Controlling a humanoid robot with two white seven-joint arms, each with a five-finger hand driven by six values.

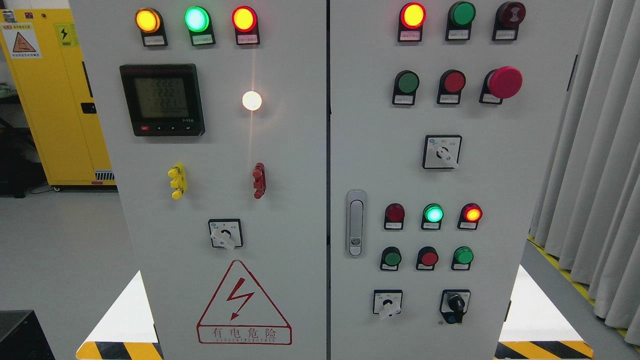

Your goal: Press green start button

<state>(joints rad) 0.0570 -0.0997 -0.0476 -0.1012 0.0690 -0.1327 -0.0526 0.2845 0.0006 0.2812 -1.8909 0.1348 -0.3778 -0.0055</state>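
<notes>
1. No robot hand or arm shows in the head view, so whether either one is spread, curled or pinching anything cannot be told.
2. The view faces a grey cabinet point(280, 200) with two doors; the right door point(500, 165) carries the push buttons.
3. Several green buttons could be the start button: one in the upper row point(408, 82), beside a red button point(454, 81) and a large mushroom stop point(504, 82); two more in the lower row, at its left point(392, 258) and right point(464, 255), with another red one point(429, 258) between them.
4. The labels under them are too small to read, so which one is "start" cannot be settled.
5. A green lamp point(433, 214) above the lower row is lit, as is one on the left door point(196, 19).
6. Judged from this, the task looks unstarted: nothing touches any button, and the whole reach and press remain.
</notes>
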